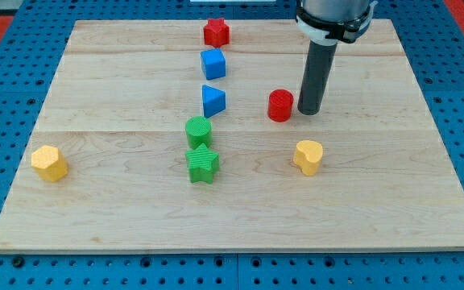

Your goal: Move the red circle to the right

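Observation:
The red circle [280, 105] is a short red cylinder lying right of the board's middle. My tip [308, 111] stands just to the right of it, close beside it with a thin gap or touching; I cannot tell which. The dark rod rises from the tip to the arm at the view's top.
A red star [216, 32], a blue cube [213, 64], a blue triangle [213, 101], a green circle [199, 131] and a green star [203, 164] form a column left of the red circle. A yellow heart [308, 156] lies below it. A yellow hexagon [50, 163] lies at the far left.

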